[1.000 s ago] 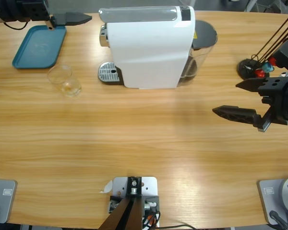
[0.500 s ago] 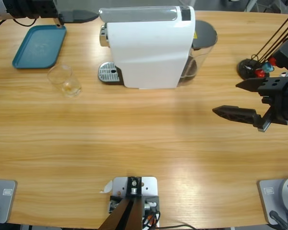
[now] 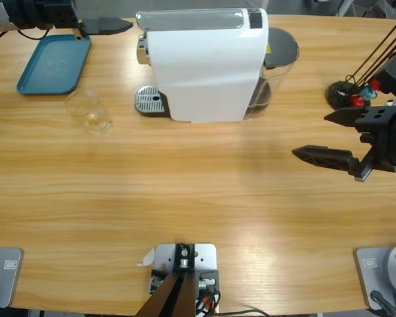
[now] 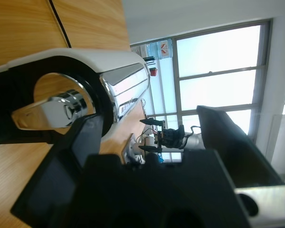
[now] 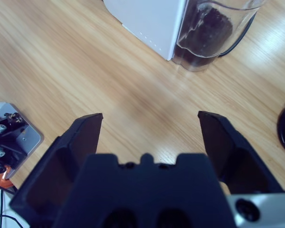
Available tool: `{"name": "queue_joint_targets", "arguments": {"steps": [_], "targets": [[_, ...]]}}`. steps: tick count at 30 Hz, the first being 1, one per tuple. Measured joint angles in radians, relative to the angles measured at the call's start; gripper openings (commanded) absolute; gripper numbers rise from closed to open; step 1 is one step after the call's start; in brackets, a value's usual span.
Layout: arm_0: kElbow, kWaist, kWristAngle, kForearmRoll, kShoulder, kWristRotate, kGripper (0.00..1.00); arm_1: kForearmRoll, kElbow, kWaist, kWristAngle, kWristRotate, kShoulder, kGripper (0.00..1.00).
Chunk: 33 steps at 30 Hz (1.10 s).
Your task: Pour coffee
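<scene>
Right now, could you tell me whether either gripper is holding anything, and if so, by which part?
Nothing is held. The right gripper is open above bare table, and the left gripper is open by the coffee machine.

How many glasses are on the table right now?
1: a clear glass stands on the wooden table, just below the teal tray and left of the coffee machine.

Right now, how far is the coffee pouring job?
Nothing looks done: the clear glass stands beside the drip tray, not on it, holding no dark coffee. In hand: the left claw is open near the coffee machine; the right claw is open, empty. Left: place the glass, brew, pour.
</scene>
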Motion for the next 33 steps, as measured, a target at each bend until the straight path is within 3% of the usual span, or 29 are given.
{"name": "queue_joint_targets", "arguments": {"steps": [33], "targets": [[-0.07, -0.035, 0.0, 0.002, 0.02, -0.051, 0.858, 0.0, 0.0, 0.0, -0.002, 0.0, 0.0, 0.895]]}}
